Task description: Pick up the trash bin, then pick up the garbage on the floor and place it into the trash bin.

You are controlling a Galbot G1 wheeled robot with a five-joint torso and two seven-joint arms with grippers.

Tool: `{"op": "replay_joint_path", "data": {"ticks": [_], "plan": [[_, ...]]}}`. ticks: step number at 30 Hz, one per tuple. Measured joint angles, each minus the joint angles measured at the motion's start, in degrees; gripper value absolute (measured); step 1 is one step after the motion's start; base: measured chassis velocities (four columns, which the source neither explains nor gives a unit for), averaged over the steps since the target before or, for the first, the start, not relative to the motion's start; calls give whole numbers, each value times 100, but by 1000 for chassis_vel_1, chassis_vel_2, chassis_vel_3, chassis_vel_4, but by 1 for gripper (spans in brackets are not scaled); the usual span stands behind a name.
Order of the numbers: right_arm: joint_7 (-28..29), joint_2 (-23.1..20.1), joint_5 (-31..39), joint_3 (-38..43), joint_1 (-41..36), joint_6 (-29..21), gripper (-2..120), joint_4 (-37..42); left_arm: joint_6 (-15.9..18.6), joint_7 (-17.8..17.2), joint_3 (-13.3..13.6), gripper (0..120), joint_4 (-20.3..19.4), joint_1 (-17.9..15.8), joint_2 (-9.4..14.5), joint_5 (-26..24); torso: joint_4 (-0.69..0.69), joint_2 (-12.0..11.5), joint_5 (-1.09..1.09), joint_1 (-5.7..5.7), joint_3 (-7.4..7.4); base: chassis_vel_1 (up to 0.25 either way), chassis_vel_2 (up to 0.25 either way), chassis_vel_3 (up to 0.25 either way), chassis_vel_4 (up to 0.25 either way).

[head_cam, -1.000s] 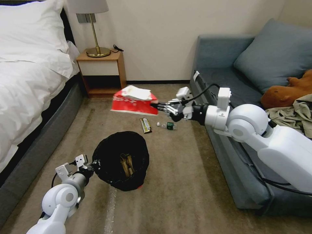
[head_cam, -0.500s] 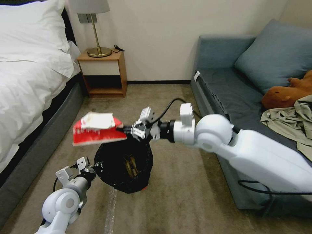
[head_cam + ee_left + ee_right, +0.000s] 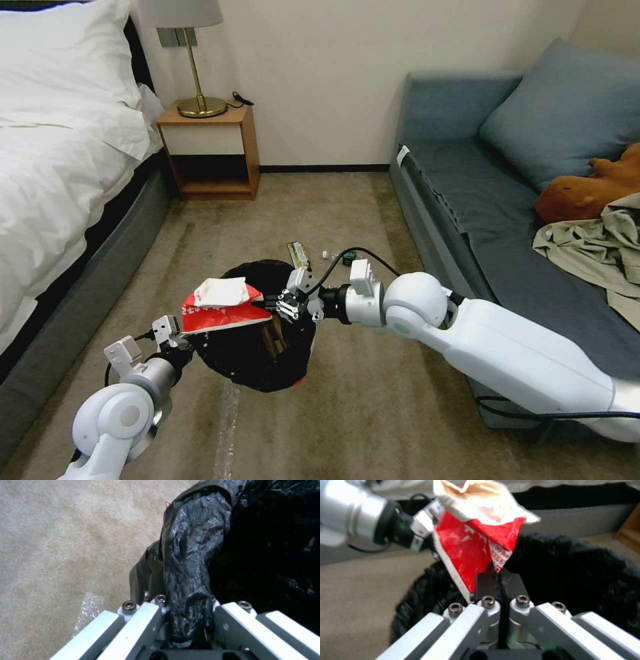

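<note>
Dropping step. The left claw point(image 3: 179, 335) is clenched on the bin point(image 3: 257, 360) rim, the bin resting on the floor. The right claw point(image 3: 270, 305) pinches the red packet point(image 3: 223, 307) just above the bin's mouth. Next, I judge, it must release there. Beyond the bin lie the wrapper point(image 3: 298, 254) and bottle point(image 3: 339, 257).

Our right end effector point(image 3: 270, 305) pinches a crumpled red-and-white snack packet point(image 3: 223, 305), holding it over the open mouth of the round bin wrapped in glossy black plastic point(image 3: 257, 350). Our left end effector point(image 3: 179, 338) grips the wrinkled rim on the bin's side opposite the right end effector. Beyond the right end effector, a dark gold-printed wrapper point(image 3: 299, 255) and a small clear green-labelled bottle point(image 3: 339, 257) lie on the carpeted floor point(image 3: 373, 413).
</note>
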Motion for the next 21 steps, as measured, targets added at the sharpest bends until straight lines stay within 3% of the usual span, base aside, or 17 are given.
{"op": "replay_joint_path", "data": {"ticks": [6, 16, 21], "plan": [[-27, 104, -320, -12, -95, 69, 0, -313, 0, -7, -36, 2, -4, -18, 119, -157, 1, 0, 0, 0, 0, 0, 0, 0, 0], [-32, 8, -434, 24, -110, 127, 0, -399, 1, -5, -37, 2, -6, -42, 120, -216, 0, 0, 0, 0, 0, 0, 0, 0, 0], [-20, -86, -416, 109, -161, 165, 21, -328, 4, -5, -33, 2, 0, -43, 90, -203, 0, 0, 0, 0, 0, 0, 0, 0, 0]]}}
